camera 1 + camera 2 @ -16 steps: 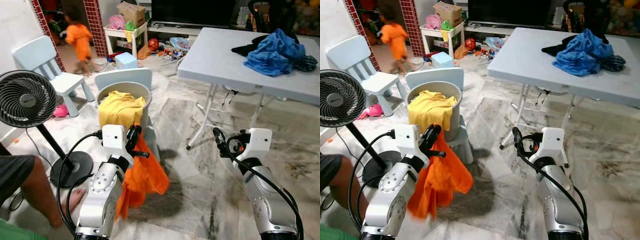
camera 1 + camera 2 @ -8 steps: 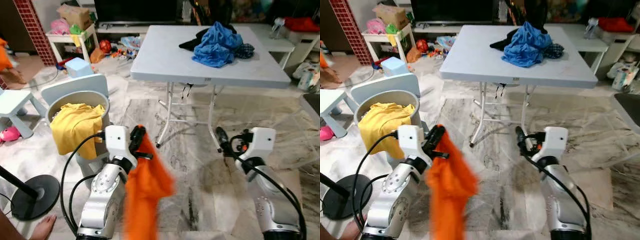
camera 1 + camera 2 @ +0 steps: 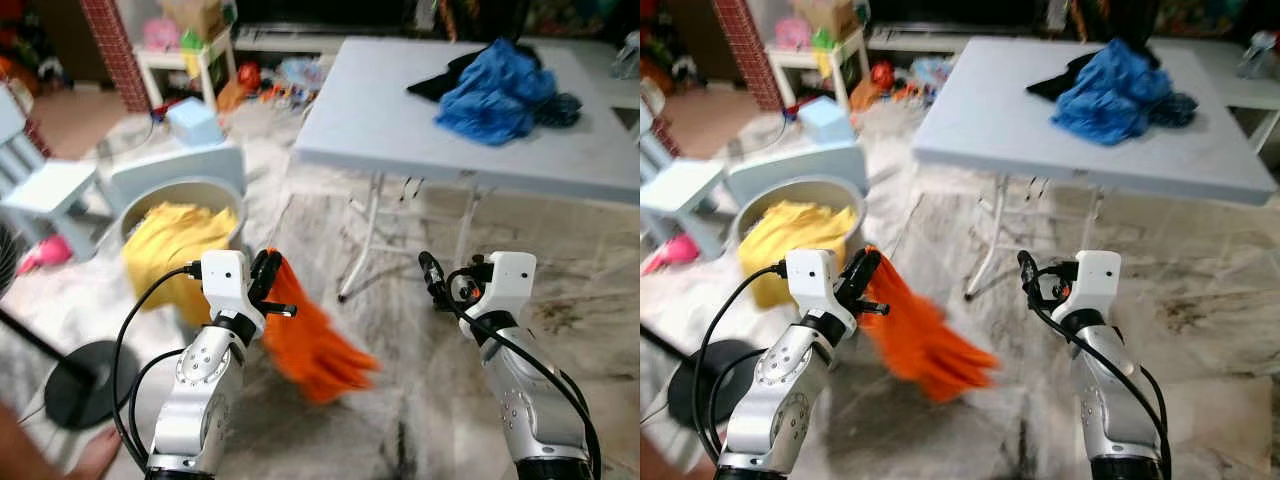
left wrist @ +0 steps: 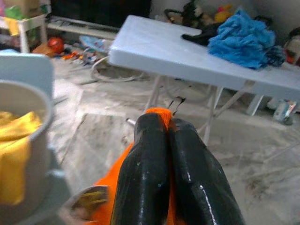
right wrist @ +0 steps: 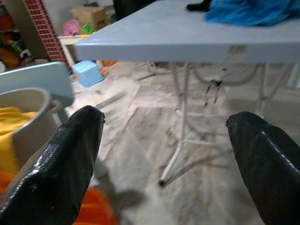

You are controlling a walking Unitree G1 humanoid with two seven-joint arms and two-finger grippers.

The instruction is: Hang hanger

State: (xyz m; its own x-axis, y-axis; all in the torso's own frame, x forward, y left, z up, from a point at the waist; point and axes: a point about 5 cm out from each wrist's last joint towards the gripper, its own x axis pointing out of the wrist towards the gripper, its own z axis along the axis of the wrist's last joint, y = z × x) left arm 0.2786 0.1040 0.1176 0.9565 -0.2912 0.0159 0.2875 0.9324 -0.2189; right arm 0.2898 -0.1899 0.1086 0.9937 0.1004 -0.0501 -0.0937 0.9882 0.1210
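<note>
One orange garment (image 3: 312,345) hangs from the left gripper (image 3: 268,282), whose two black fingers (image 4: 154,173) are pressed together on its top edge; the cloth swings out blurred over the floor, between the two arms (whether a hanger sits inside it cannot be told). The right gripper (image 3: 432,277) is held out at about the same height, its two fingers (image 5: 61,159) spread wide apart with nothing between them. One round beige basket (image 3: 225,198) stands to the robot's left, holding one yellow cloth (image 3: 170,245), with a pale blue chair back (image 3: 165,172) just behind it. One white folding table (image 3: 400,110) stands ahead, bearing one heap of blue cloth (image 3: 495,95) with a dark piece beside it. The floor is grey-veined marble (image 3: 420,400). Farther back are a small white shelf (image 3: 190,65) with boxes and toys, a red-tiled pillar (image 3: 118,50), and one black fan base (image 3: 75,385) at the near left.
</note>
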